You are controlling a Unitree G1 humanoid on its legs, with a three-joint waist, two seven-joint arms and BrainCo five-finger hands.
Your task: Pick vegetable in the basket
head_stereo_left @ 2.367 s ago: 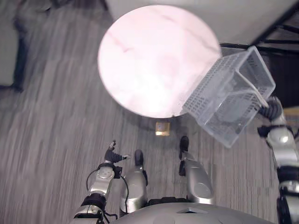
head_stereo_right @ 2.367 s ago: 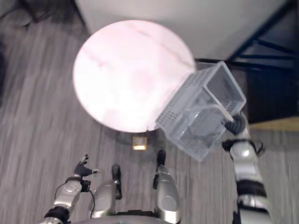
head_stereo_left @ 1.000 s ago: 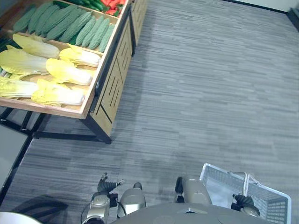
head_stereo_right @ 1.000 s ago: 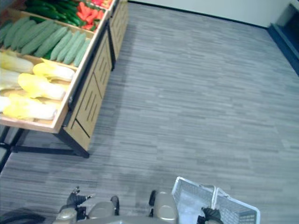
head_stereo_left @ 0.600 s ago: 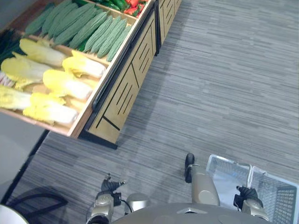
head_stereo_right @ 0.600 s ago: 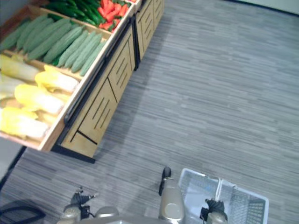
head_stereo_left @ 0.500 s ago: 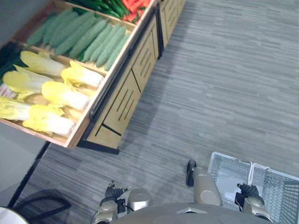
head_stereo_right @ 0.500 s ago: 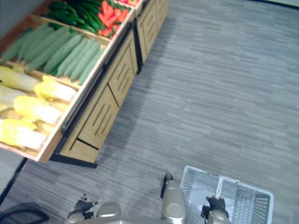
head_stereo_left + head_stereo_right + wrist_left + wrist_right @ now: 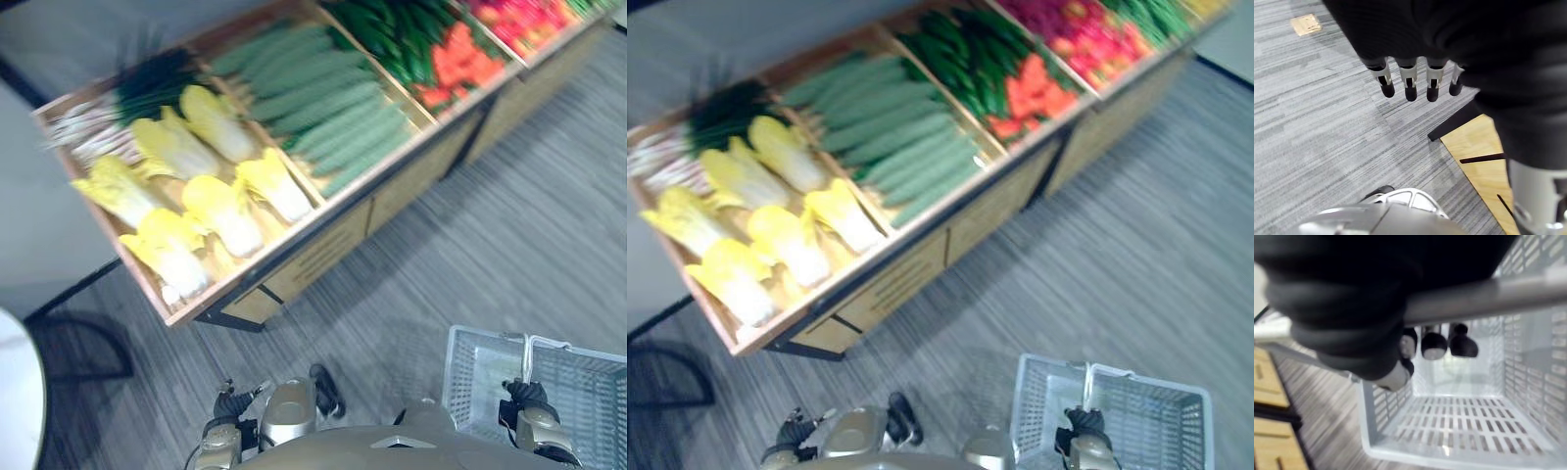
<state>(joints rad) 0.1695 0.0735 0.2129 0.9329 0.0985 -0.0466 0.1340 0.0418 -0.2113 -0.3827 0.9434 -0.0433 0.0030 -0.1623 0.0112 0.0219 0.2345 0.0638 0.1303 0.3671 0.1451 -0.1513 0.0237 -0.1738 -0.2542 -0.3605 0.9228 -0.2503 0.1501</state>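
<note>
Right hand (image 9: 529,396) fingers (image 9: 1435,345) are curled round the handle (image 9: 1498,293) of the white plastic basket (image 9: 468,377), which hangs low beside the robot with nothing in it; left hand (image 9: 231,403) fingers (image 9: 1408,81) are straight and hold nothing, above the grey floor (image 9: 1312,122). No vegetable is picked yet; approach, grasp and deposit all remain. The napa cabbages (image 9: 220,211) lie in the wooden display stand (image 9: 323,250), well apart from both hands; long axes run crosswise to the front rail, pale stem ends toward it; the green gourds (image 9: 333,108) lie parallel to it.
</note>
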